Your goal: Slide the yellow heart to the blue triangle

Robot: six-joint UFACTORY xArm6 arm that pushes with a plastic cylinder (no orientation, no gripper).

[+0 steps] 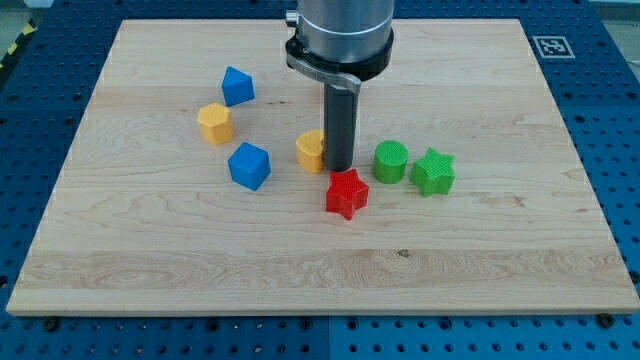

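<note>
silver-grey metal cylinder up top w/ black clamp ring round its base; straight dark rod below, matte, ending in my tip.

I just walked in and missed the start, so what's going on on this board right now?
A robot arm is pushing blocks around a wooden board with a dark rod. My tip sits right against the right side of the yellow heart, placed to shove it toward the view's left. The blue triangle lies up and to the left, apart from the heart, so that slide is not yet done. A red star sits just below the tip.
</note>
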